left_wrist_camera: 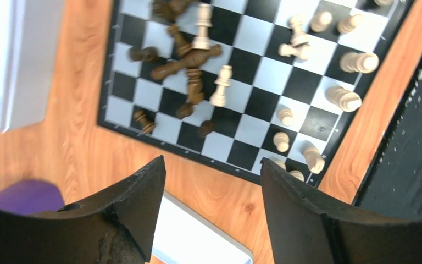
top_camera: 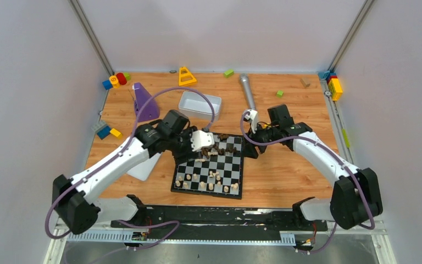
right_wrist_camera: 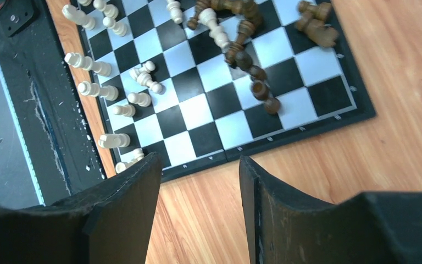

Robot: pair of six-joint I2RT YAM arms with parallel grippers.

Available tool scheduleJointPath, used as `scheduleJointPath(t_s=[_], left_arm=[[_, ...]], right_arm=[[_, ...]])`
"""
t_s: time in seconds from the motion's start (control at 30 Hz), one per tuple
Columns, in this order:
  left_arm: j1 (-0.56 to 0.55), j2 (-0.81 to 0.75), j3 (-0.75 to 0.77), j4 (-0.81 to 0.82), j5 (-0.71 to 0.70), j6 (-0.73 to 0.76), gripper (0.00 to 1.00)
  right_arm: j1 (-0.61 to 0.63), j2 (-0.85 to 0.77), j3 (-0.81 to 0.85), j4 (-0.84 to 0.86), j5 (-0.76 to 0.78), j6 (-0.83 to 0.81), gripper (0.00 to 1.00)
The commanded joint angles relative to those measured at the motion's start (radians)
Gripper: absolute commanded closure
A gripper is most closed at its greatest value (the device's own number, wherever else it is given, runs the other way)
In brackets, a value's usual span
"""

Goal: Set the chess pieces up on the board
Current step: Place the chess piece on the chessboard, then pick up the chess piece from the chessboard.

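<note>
Dark brown chess pieces (left_wrist_camera: 189, 60) lie toppled in a heap on the far half of the board (top_camera: 232, 168), tangled with a couple of pale ones. The rest of the pale chess pieces (right_wrist_camera: 93, 66) are ranged along the near edge, most of them upright and a few fallen toward the middle.

The left hand (left_wrist_camera: 213, 168) hangs over the board's far-left corner with its fingers spread and nothing between them. In its wrist view the heap lies straight ahead of the fingertips, past the black border. The longest fallen dark piece lies crosswise to the hand's reach, and a shorter one beneath it points roughly away from the hand.

The right hand (right_wrist_camera: 200, 159) is also spread and empty. It sits just off the board's far-right corner above the wooden worktop, and the heap lies ahead of it on the far side of the board.

From above, the left hand looks the nearer of the two, almost on top of the pile. Still, I judge that the next pick falls to the right hand. It would probably have to turn so that its fingers straddle one piece across the waist, since the pieces touch and cross each other.
</note>
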Motion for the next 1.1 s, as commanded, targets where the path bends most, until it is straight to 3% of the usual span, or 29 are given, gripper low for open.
scheduleJointPath(t_s=[0.0,0.17,0.23,0.67,1.07], left_arm=[[0.079,-0.160,-0.069,0.110,0.009,-0.057,0.24],[0.145,-0.312,-0.107,0.180,-0.062,-0.116,0.02],[0.180,-0.333,-0.100,0.171,-0.067,-0.128,0.00],[0.272,-0.338,-0.068,0.159,-0.049,-0.147,0.00],[0.279,-0.343,-0.063,0.162,-0.052,-0.144,0.00]], right_arm=[[0.112,0.076,0.072,0.031,0.021,-0.018,0.45],[0.277,0.184,0.134,0.036,0.119,-0.057,0.44],[0.328,0.223,0.160,0.036,0.142,-0.062,0.44],[0.496,0.449,0.313,-0.021,0.278,-0.087,0.42],[0.557,0.508,0.307,-0.030,0.345,-0.099,0.47]])
